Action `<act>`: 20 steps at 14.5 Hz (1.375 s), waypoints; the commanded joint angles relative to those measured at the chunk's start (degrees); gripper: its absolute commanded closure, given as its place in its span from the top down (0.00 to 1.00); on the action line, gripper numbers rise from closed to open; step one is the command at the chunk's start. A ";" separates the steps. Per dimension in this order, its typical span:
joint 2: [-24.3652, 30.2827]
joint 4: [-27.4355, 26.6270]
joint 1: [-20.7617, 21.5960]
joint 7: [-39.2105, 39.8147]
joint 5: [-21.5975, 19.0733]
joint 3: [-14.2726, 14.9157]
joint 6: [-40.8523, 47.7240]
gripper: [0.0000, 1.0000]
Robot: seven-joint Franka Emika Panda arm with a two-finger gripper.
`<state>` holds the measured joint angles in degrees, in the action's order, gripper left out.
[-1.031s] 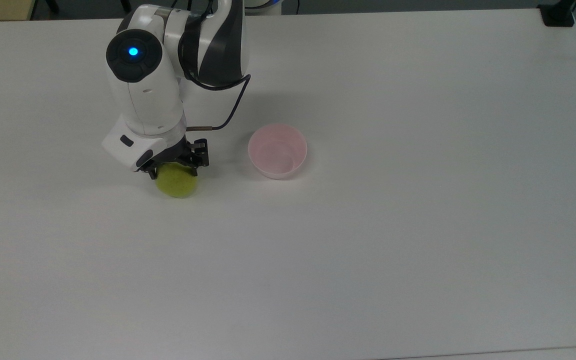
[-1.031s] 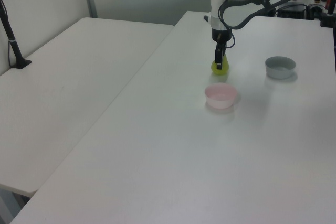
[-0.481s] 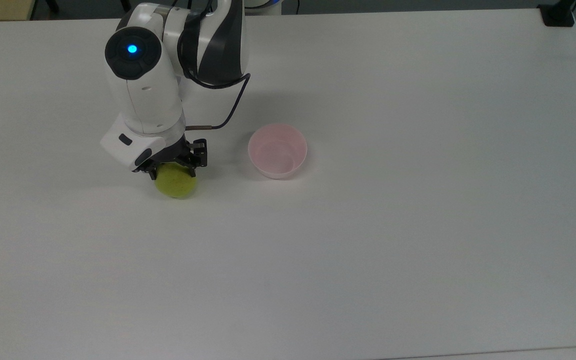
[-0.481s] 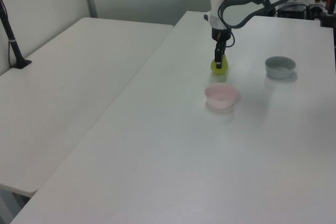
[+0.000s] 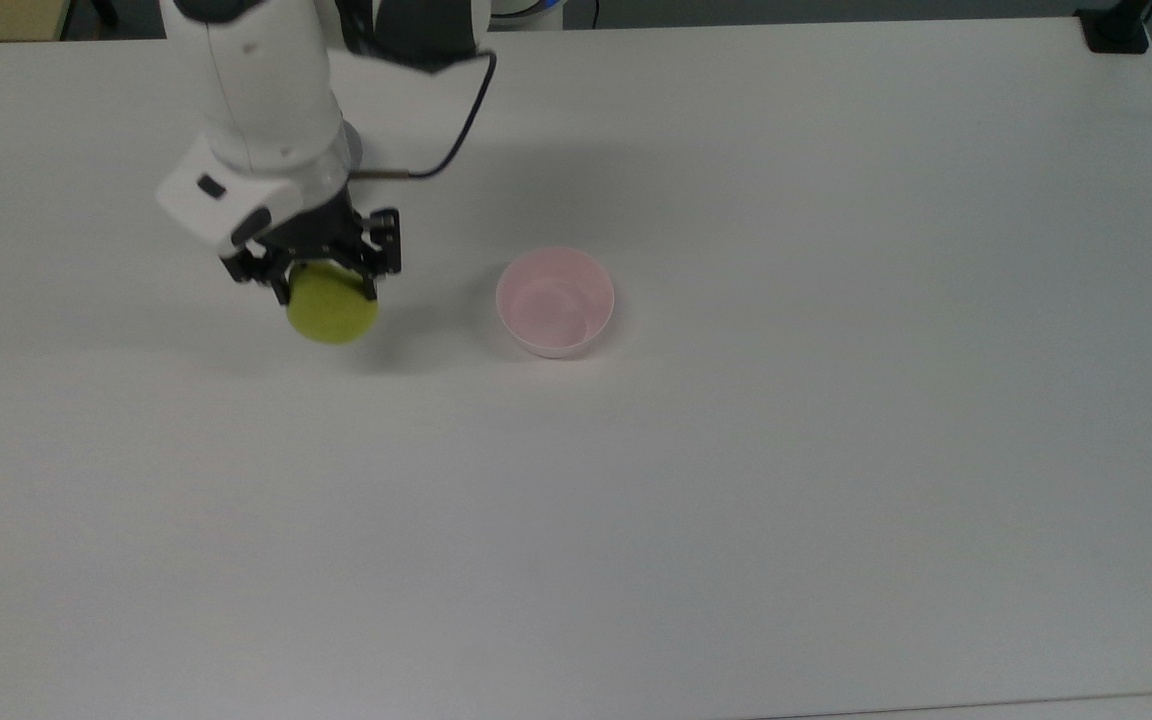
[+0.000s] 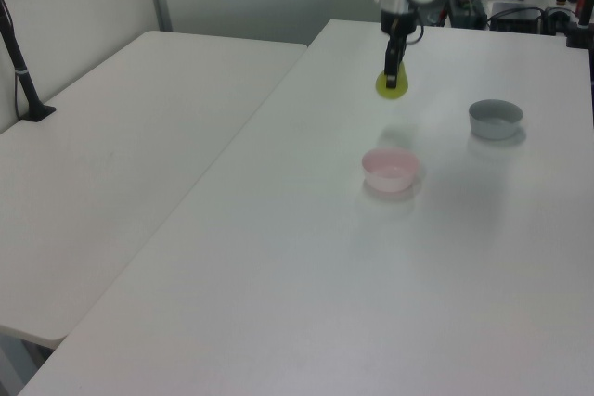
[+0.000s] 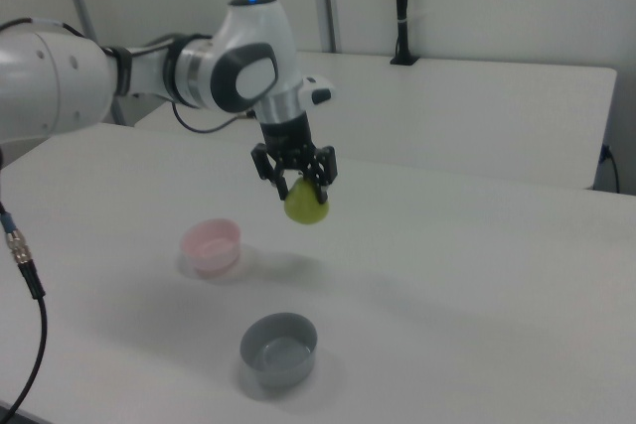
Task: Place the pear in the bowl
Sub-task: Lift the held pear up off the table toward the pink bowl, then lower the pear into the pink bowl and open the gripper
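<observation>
The jaws are clamped on the pear [image 7: 306,206], and the gripper [image 7: 298,178] carries it clear above the white table [image 5: 836,450], which lies broad and bare around it. To the top view's right sits the pink bowl [image 5: 555,301], seemingly empty. In the right view a grey bowl [image 7: 278,348] stands nearer the camera, well apart.

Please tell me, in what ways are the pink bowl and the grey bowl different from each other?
Colour: the pink bowl is pale pink, the grey bowl is grey. Shape: much the same, both bowls are round with similar sides. Place: in the right view the pink bowl stands farther back and left, the grey bowl nearer the camera. Both stand upright and empty on the white table, and look similar in size.
</observation>
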<state>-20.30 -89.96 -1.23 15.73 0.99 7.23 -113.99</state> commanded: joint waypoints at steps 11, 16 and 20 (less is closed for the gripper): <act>7.12 -1.70 14.05 -10.89 -0.46 0.24 11.16 0.36; 7.12 -9.78 16.26 -10.37 -0.55 0.15 2.56 0.36; 6.16 -14.63 16.26 -10.28 -0.64 -0.90 -7.10 0.36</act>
<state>-14.82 -101.13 14.48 5.47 0.75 6.61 -115.70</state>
